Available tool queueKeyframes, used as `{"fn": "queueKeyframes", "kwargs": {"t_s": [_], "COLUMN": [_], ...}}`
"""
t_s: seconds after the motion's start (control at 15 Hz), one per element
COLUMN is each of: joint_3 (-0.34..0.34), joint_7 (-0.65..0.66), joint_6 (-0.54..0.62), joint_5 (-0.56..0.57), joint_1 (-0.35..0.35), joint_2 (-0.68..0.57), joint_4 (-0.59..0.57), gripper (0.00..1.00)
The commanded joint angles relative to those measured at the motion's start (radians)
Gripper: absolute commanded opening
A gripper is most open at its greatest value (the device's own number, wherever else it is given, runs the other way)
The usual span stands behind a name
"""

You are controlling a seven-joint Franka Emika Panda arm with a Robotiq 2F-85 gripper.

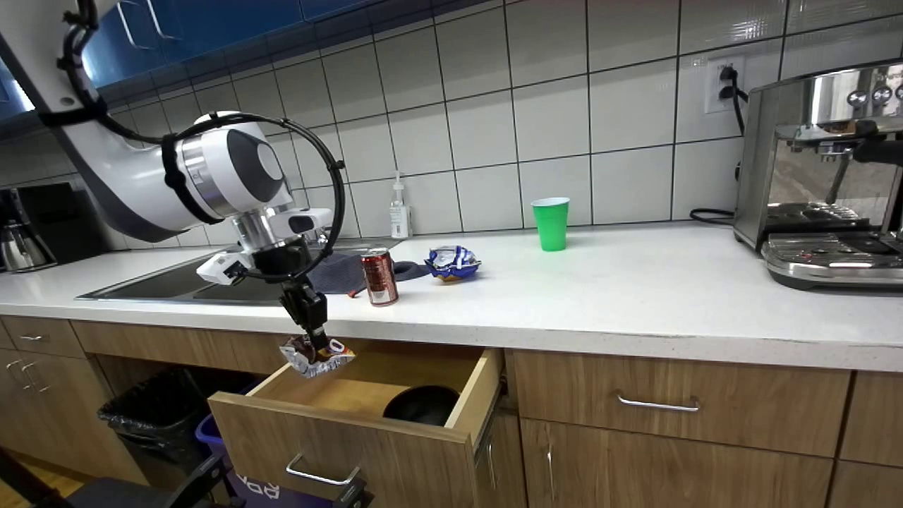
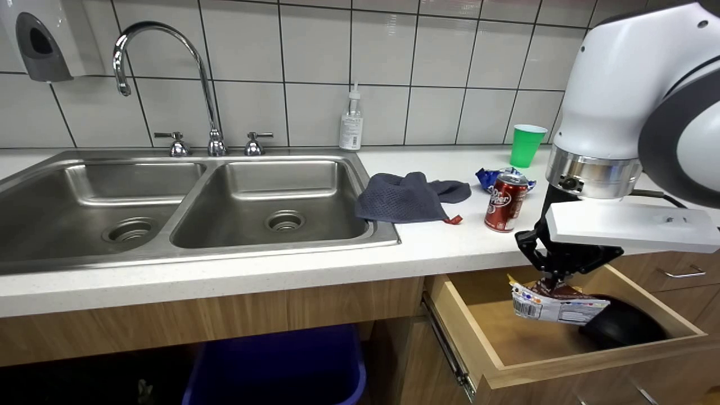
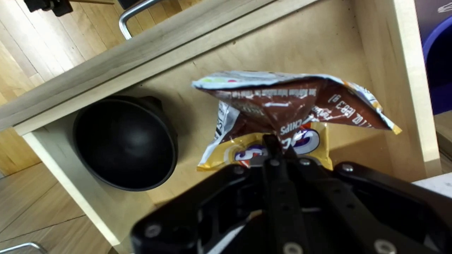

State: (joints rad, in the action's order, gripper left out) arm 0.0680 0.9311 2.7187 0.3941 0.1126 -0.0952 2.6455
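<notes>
My gripper (image 1: pixel 321 343) is shut on a brown and yellow snack bag (image 1: pixel 307 361) with a silvery white back. In an exterior view the gripper (image 2: pixel 554 282) points down and holds the bag (image 2: pixel 562 308) over an open wooden drawer (image 2: pixel 596 358). In the wrist view the fingertips (image 3: pixel 277 143) pinch the crumpled middle of the bag (image 3: pixel 261 102), and the drawer (image 3: pixel 406 74) shows beneath. A black bowl (image 3: pixel 125 144) sits inside the drawer near one end, beside the bag. The bowl also shows in both exterior views (image 1: pixel 423 406) (image 2: pixel 624 325).
On the white counter (image 1: pixel 635 282) stand a red can (image 1: pixel 380 276), a crumpled blue packet (image 1: pixel 452 263) and a green cup (image 1: pixel 551 224). A grey cloth (image 2: pixel 402 198) lies beside the sink (image 2: pixel 360 242). An espresso machine (image 1: pixel 839 176) stands farther along. Bins (image 1: pixel 159 409) stand below the counter.
</notes>
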Motion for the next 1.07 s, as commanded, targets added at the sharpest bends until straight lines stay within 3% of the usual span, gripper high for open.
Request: {"fn": "queueKeyframes", "kwargs": {"t_s": [0.0,0.6,1.0], "joint_3": [-0.022,-0.033,-0.034], "joint_7": [0.011,-0.038,-0.068], "joint_6": [-0.031,-0.029,-0.040], "joint_5": [0.019,-0.037,-0.071], "joint_1": [0.024,0.011,-0.009], "joint_2": [-0.013,0.049,0.107], "joint_4": [-0.034,-0.016,-0.010], "gripper": [0.34,1.00,1.00]}}
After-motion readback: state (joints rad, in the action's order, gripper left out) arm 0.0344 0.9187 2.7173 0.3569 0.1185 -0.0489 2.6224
